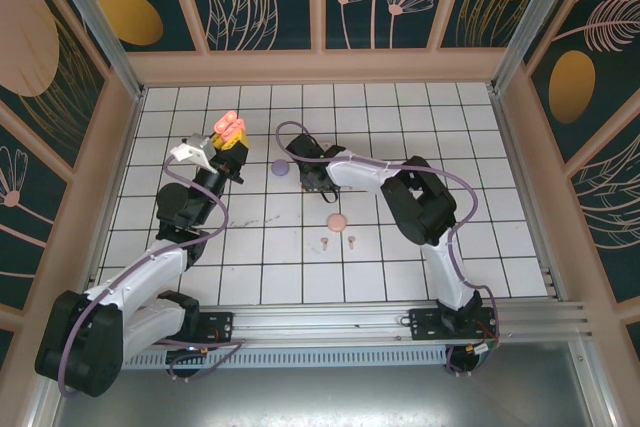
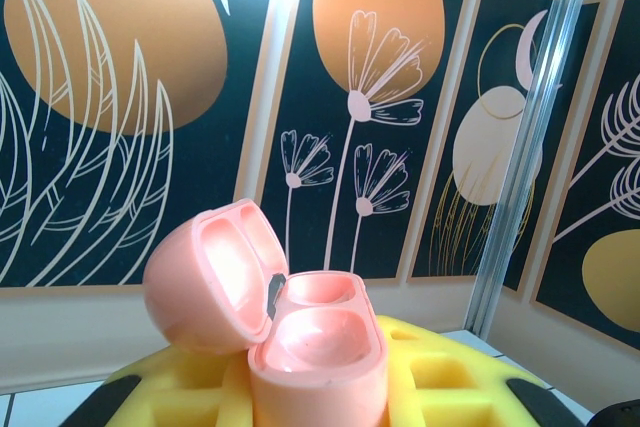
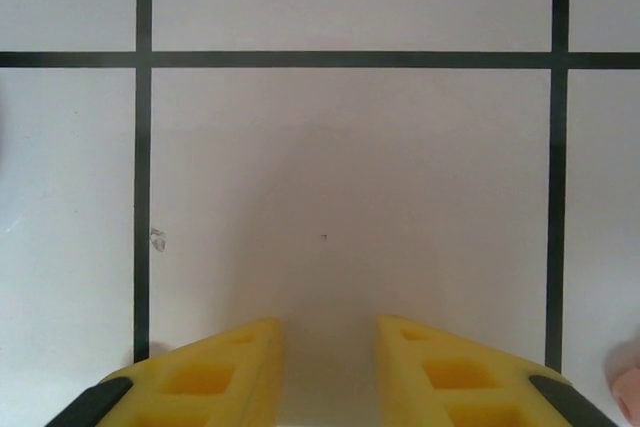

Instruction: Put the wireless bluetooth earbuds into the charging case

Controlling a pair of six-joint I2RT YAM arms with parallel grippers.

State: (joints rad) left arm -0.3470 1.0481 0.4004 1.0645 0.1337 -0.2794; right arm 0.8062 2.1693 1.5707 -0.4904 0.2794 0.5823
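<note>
Over on the left, the left arm reaches up the white tiled table (image 1: 450, 127) and lifts its left gripper (image 1: 232, 150) clear of the surface. Its yellow fingers (image 2: 440, 372) are closed narrowly on a coral-pink charging case (image 2: 318, 347). From the wrist camera the case stands upright between the pads. Its lid (image 2: 205, 277) is swung open and leans back to the left, and the two moulded wells in the base face upward.

A little to the right, a lilac case (image 1: 281, 168) lies shut on the tiles, just beside the right arm's wrist. The right gripper (image 1: 316, 183) points down near the middle of the table. Its fingers (image 3: 230, 372) are slightly parted, with bare white tile showing in the gap and nothing held between them.

Nearer the arm bases and further right sits a pale pink case (image 1: 338, 221), closed and flat on a tile. Just in front of it, one pale pink earbud (image 1: 324, 241) and a second earbud (image 1: 352, 239) lie loose on the table. They are apart from each other, near that case, and well away from the open case in the left fingers.
</note>
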